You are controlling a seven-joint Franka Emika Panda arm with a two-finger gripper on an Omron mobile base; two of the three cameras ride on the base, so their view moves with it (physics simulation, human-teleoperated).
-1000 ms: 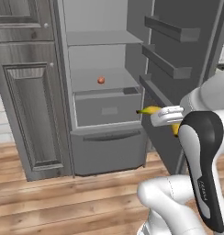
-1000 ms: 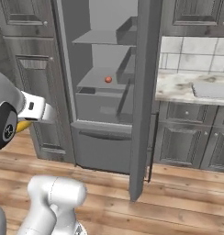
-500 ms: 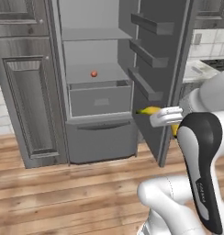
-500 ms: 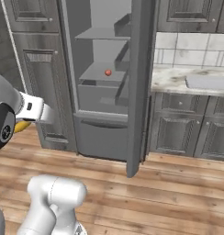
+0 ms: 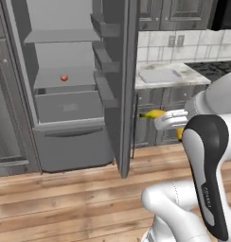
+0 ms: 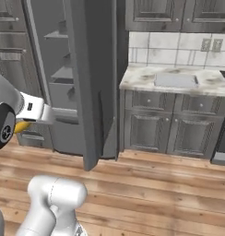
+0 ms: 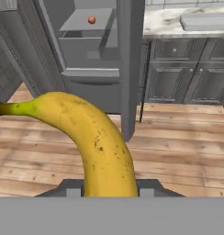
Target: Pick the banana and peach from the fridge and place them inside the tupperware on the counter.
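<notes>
You see the banana (image 7: pixel 98 142) filling the lower centre, the peach (image 7: pixel 92 19) top left, the tupperware (image 7: pixel 204 20) top right.

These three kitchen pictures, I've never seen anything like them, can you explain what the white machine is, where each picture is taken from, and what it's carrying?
The white machine is a robot arm on a driving base, in a computer-rendered kitchen. Two cameras ride on the base, behind the arm to its left and right; the third sits on the hand and looks along the pincer. The pincer holds a yellow banana, also visible in the left base view. The grey fridge stands open, and a small red-orange peach sits on a shelf inside. To the right, a light-grey tupperware lies on the marbled counter, with nothing visible inside it.
</notes>
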